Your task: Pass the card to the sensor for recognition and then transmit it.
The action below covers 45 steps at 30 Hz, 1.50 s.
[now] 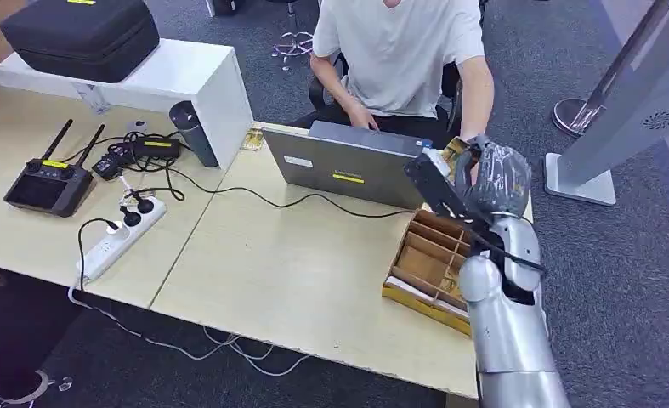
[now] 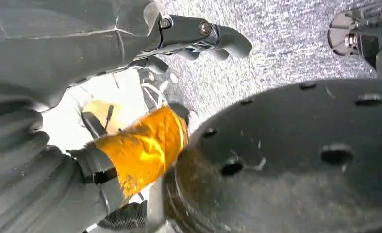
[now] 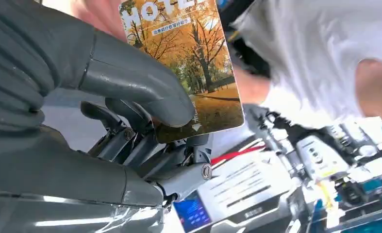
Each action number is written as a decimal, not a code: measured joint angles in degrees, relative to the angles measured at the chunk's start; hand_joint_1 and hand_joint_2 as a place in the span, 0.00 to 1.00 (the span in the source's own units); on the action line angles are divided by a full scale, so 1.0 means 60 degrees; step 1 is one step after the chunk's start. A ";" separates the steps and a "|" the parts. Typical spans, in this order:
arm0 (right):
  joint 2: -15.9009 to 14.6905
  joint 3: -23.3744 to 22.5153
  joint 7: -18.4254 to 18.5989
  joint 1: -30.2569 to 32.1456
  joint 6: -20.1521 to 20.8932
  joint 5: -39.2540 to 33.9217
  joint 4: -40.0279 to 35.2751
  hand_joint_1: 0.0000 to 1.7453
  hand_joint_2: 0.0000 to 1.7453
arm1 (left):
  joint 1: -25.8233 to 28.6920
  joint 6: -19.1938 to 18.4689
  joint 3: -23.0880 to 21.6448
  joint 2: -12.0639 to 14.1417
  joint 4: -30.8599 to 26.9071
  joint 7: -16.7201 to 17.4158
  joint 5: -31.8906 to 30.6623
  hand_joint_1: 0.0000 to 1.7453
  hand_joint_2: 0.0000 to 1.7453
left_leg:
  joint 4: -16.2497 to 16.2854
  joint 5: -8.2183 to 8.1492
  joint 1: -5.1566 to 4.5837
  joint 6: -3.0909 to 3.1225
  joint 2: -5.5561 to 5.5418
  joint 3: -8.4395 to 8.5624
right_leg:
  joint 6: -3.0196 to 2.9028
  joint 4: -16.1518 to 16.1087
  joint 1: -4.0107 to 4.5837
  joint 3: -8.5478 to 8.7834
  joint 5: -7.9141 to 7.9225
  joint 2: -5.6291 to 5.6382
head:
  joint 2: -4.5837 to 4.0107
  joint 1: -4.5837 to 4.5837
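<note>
Right hand (image 1: 494, 177) is raised at the far right corner of the worktop (image 1: 297, 272), its thumb and fingers pinching a card (image 3: 189, 63) printed with autumn trees; in the head view the card's edge peeks out at the hand's left, just in front of the person's forearm. Left hand (image 2: 130, 97) hangs over grey carpet (image 2: 276, 48), fingers loosely curled with nothing seen in them, orange tape on the thumb; whether it is clenched or slack I cannot tell. Going from the left of the worktop: one black carrying case (image 1: 80, 34) sits on a raised white box (image 1: 186, 76); below it one black controller (image 1: 46, 183) with two antennas, one white power strip (image 1: 122, 234) close to the front edge with cables trailing off it, and one dark cylinder (image 1: 190, 132) against the white box. The middle of the worktop is bare wood up to the front edge. One grey laptop (image 1: 348, 161) stands open at the far edge, a person in a white shirt (image 1: 399, 51) seated behind it. One wooden compartment box (image 1: 428, 255) lies at the right edge, the right arm passing above it. Off the worktop to the right stands one grey panel on a base (image 1: 628, 102) on carpet.
</note>
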 joint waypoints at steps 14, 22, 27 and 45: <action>-0.0349 -0.1261 0.1636 -0.2619 -0.1603 0.2143 0.4693 0.00 1.00 | -0.0140 -0.0102 -0.0444 0.0211 -0.0106 0.0084 -0.0277 0.00 1.00 | 0.0001 -0.0002 0.0001 -0.0007 -0.0005 -0.0008 | -0.0002 0.0001 0.0000 -0.0013 -0.0001 0.0001 | 0.0000 -0.0004; -0.0433 -0.1563 0.0678 -0.2659 -0.1239 0.2024 0.5091 0.00 1.00 | -0.0137 -0.0116 -0.0463 0.0255 -0.0109 0.0047 -0.0150 0.00 1.00 | -0.0004 -0.0013 0.0003 -0.0015 -0.0003 -0.0013 | -0.0007 0.0001 0.0001 -0.0030 -0.0013 0.0000 | -0.0003 0.0000; -0.0740 -0.1986 0.0383 -0.2631 -0.1195 0.1954 0.5091 0.00 1.00 | -0.0113 -0.0168 -0.0463 0.0281 -0.0109 0.0022 -0.0131 0.00 1.00 | -0.0003 -0.0009 0.0001 -0.0018 -0.0005 -0.0019 | -0.0008 0.0002 0.0000 -0.0023 -0.0005 0.0000 | 0.0000 0.0000; -0.3444 -0.3572 0.0518 -0.2412 -0.1844 0.1782 0.5445 0.00 1.00 | 0.0084 -0.0404 -0.0463 0.0426 -0.0109 -0.0324 -0.0055 0.00 1.00 | 0.0017 -0.0016 -0.0009 0.0004 -0.0084 -0.0028 | 0.0010 -0.0021 -0.0003 -0.0002 -0.0010 -0.0079 | -0.0004 0.0000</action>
